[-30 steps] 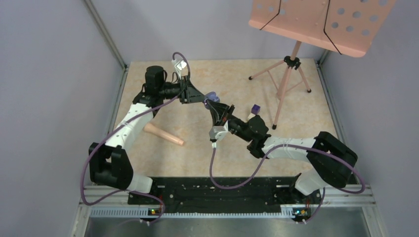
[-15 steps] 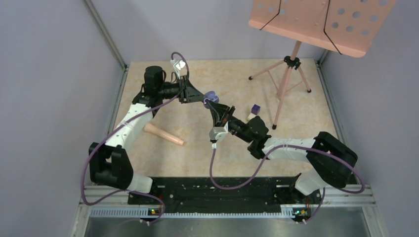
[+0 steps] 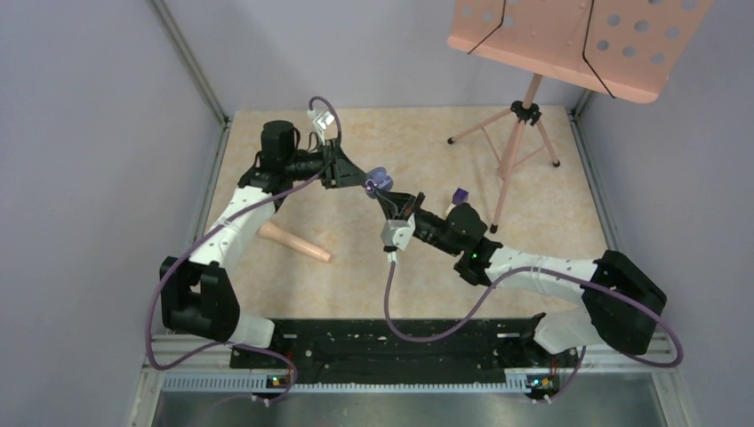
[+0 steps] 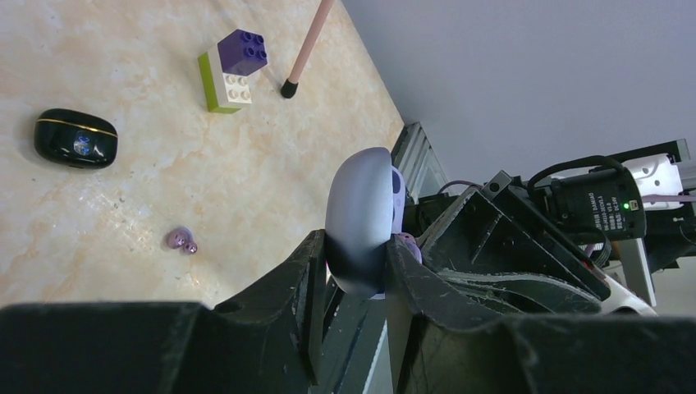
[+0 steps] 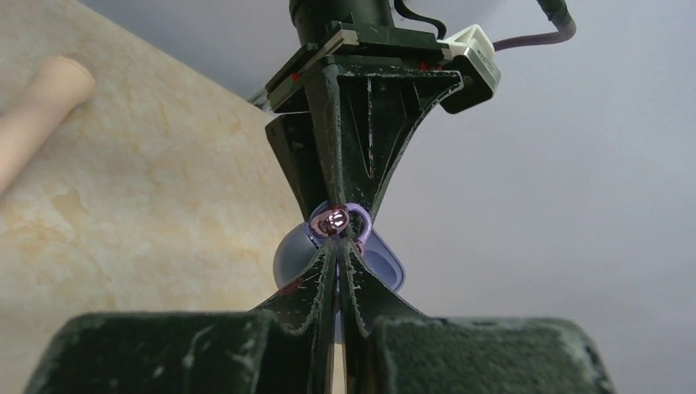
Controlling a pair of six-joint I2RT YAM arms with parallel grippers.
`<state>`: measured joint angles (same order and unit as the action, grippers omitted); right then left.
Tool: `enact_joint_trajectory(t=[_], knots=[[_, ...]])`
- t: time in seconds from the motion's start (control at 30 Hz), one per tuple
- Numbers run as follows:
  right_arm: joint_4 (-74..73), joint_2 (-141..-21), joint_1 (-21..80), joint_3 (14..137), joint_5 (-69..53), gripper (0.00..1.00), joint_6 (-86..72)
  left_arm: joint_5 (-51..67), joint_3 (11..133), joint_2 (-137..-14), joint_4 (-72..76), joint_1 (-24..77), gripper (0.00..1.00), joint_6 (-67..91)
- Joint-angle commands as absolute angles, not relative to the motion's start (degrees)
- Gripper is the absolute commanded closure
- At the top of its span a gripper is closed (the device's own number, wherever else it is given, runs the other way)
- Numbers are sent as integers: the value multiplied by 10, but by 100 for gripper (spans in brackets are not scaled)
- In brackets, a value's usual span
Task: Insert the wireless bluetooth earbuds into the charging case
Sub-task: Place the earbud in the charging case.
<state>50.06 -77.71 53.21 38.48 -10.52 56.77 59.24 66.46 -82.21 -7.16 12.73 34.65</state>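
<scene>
My left gripper [image 3: 368, 182] is shut on a pale purple charging case [image 3: 380, 176] and holds it above the table with its lid open. The case shows between the fingers in the left wrist view [image 4: 359, 220]. My right gripper [image 5: 338, 246] is shut on a pale purple earbud [image 5: 336, 220] and presses it against the open case [image 5: 294, 254], right at the left gripper's tips. A second pale purple earbud [image 4: 180, 239] lies on the table below. The black buds are not in view.
A black oval case [image 4: 75, 138] and a purple, white and green block [image 4: 234, 70] lie on the table. A wooden peg [image 3: 295, 243] lies left of centre. A pink music stand [image 3: 520, 133] stands at the back right, one leg near the block.
My right gripper has turned slightly at the case, and the right arm's elbow has swung to the right. The left arm has barely moved.
</scene>
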Motion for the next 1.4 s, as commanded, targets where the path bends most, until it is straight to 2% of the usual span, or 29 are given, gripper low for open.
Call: enact_joint_trajectory(t=[0.0, 0.3, 0.47, 0.57, 0.73, 1.07, 1.23, 1.37], knots=[[443, -743, 539, 419, -130, 96, 516, 591, 667, -814, -75, 126, 100, 325], [312, -692, 531, 460, -151, 85, 437, 577, 663, -820, -101, 126, 100, 284], [190, -672, 512, 521, -175, 70, 353, 582, 664, -826, -130, 127, 100, 226], [82, -696, 490, 584, -209, 64, 297, 590, 660, -826, -136, 127, 100, 202], [-29, -749, 475, 660, -253, 66, 266, 600, 651, -821, -149, 128, 100, 178], [-79, -773, 474, 675, -298, 69, 269, 569, 637, -807, -189, 127, 100, 146], [-13, -736, 468, 617, -248, 63, 244, 575, 630, -807, -205, 127, 100, 110], [-46, -739, 452, 637, -265, 59, 227, 593, 631, -806, -225, 127, 100, 65]])
